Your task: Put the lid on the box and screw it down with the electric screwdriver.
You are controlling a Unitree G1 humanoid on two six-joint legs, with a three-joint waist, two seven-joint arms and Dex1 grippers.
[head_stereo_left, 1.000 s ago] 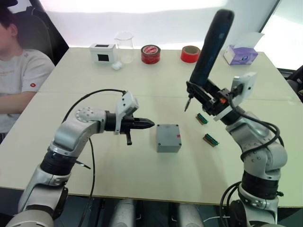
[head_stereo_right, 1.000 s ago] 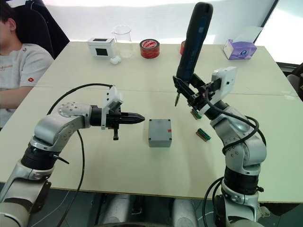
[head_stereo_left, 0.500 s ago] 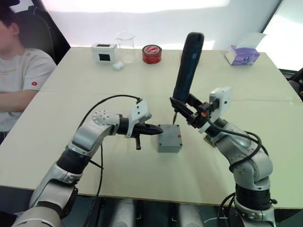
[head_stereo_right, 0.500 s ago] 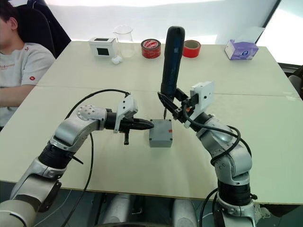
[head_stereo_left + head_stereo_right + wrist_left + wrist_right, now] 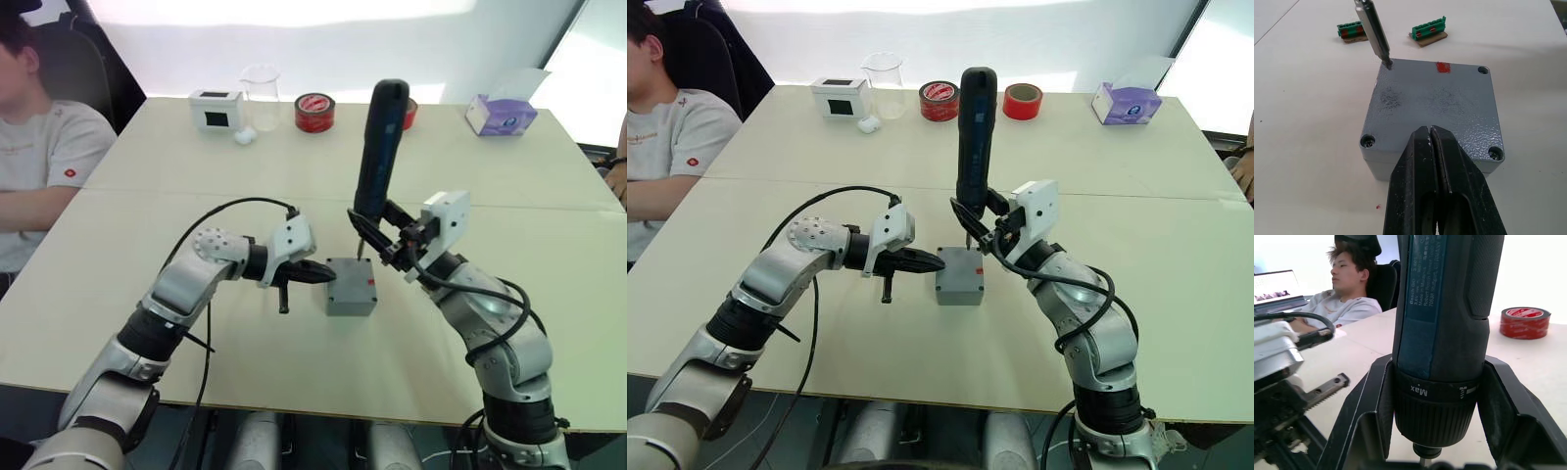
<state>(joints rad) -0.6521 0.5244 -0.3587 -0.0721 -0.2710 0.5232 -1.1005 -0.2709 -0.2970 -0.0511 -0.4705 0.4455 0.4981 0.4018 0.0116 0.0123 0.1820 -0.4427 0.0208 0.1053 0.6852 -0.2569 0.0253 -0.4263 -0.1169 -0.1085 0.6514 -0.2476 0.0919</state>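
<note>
Over the box (image 5: 350, 285), right tool (image 5: 384, 247) holds electric screwdriver (image 5: 380, 152) upright.

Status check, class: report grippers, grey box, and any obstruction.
Left gripper shut, pressing the lidded grey plastic box. Right gripper shut on black cylindrical electric screwdriver, bit at a corner screw. No obstruction.

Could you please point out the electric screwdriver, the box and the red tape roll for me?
electric screwdriver (image 5: 975, 137): right eye view, middle of its black body.
box (image 5: 1435, 112): left wrist view, centre of its lidded top face.
red tape roll (image 5: 313, 112): left eye view, its outer side wall.
</note>
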